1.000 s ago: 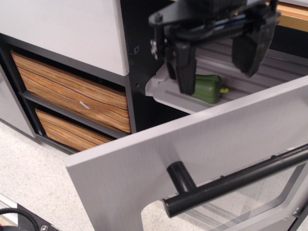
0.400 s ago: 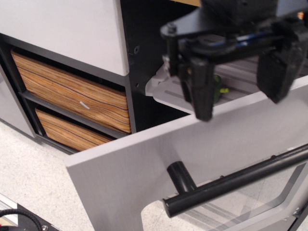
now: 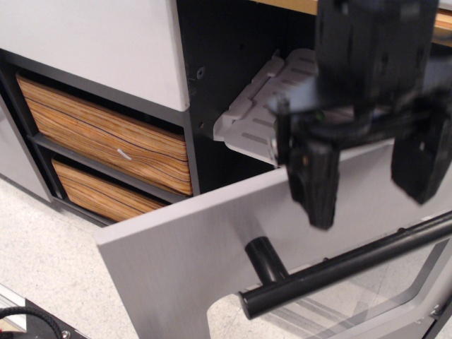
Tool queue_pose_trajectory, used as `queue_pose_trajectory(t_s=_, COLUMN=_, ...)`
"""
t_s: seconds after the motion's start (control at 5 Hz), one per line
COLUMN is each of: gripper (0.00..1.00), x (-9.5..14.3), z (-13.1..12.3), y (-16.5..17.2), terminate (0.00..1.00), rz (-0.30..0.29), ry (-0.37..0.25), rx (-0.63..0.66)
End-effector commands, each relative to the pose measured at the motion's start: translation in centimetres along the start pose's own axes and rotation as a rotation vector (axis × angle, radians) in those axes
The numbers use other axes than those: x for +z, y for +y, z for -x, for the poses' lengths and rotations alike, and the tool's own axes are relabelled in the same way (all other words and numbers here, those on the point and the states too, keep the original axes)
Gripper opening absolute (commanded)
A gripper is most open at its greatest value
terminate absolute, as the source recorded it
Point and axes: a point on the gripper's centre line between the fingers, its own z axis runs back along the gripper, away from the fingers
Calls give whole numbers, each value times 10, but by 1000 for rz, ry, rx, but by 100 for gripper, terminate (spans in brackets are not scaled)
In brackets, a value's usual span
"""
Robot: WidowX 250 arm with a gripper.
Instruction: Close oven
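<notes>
Where the brushed-silver oven door (image 3: 212,247) swings out and down toward the camera, fills the lower right of the view, hinged wide open. Carries a black cylindrical bar handle (image 3: 339,268) on a short black post, running diagonally up to the right edge. Shows a clear rounded window (image 3: 339,311) below that bar. Behind the door, dark oven cavity with a pale grey ribbed rack (image 3: 261,106) pulled partly forward.

Black end effector (image 3: 371,180) hanging over the door's upper edge, blurred, fingers spread wide with nothing between them. Left finger (image 3: 314,187) pointing down in front of the silver panel, just above the handle post; right finger (image 3: 420,166) near the frame's right edge. Contact with the door not discernible.

To the left, two wood-grain drawers (image 3: 106,138) stacked in a black frame, beneath a plain white panel (image 3: 92,42). Speckled pale floor (image 3: 49,261) at lower left.
</notes>
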Motion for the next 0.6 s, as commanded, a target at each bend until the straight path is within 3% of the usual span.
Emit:
queue_pose_trajectory(t_s=0.0, gripper=100, x=15, z=-46, y=-6, terminate=0, rz=53, ry=-162, rx=40)
queue_pose_trajectory(t_s=0.2, gripper=100, x=27, z=-64, y=-4, terminate=0, rz=87, ry=-231, rx=52)
queue_pose_trajectory(t_s=0.4, gripper=100, x=33, z=-65, y=-1, terminate=0, rz=112, ry=-235, rx=1)
